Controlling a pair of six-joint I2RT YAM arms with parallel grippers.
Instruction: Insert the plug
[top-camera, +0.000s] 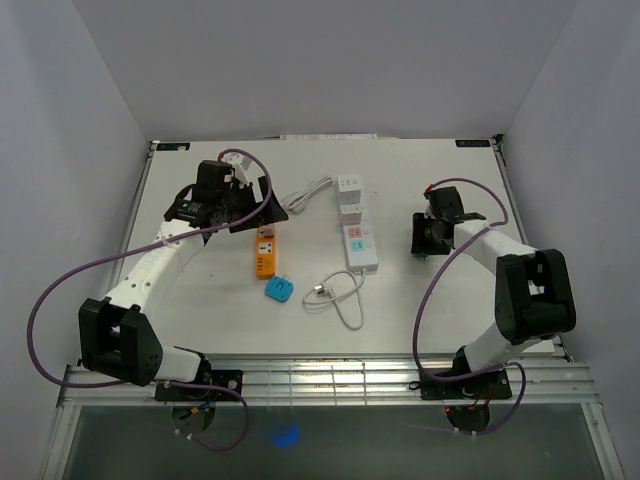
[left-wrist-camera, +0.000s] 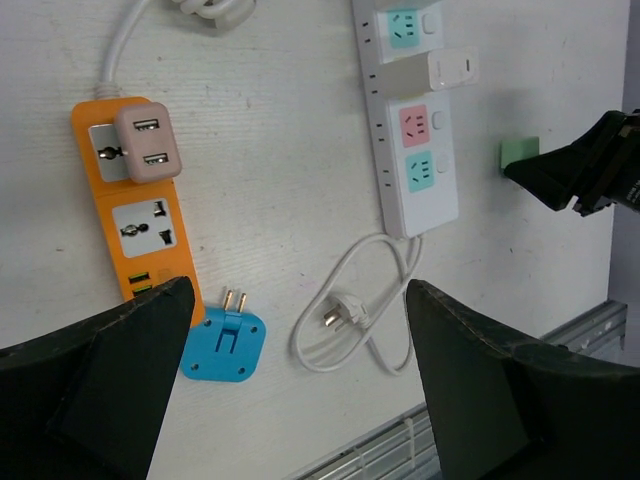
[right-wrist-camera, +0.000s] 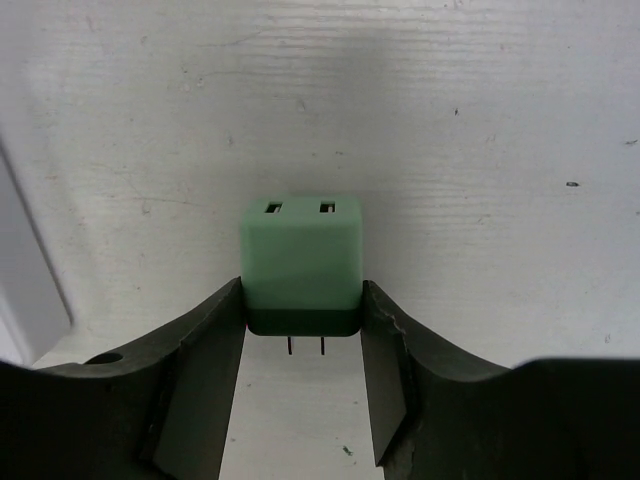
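So the right gripper (right-wrist-camera: 302, 305) is closed on the green plug (right-wrist-camera: 300, 250), one finger on each side of its darker base. The two prongs stick out of that base, back toward the wrist, and the face with the two slots points away from it. I honestly can't tell from these views whether the plug is resting on the table or lifted just off it.

What matters is where it is relative to the white power strip (top-camera: 360, 243). The plug and right gripper are off to the strip's right side, near it but clearly apart. The strip's long axis runs away from the arm bases, so its sockets line up along that direction. In the left wrist view the pink and teal sockets (left-wrist-camera: 415, 125) at the strip's near end look free.

My read is that the prongs aren't facing the sockets yet, so the plug needs to travel sideways to the left gripper first, to be handed over.

The left gripper (left-wrist-camera: 300, 290) is on the strip's left side, near the orange strip (left-wrist-camera: 135, 230), with its fingers spread wide and holding nothing. This job takes both arms, the right one handing the plug to the left.
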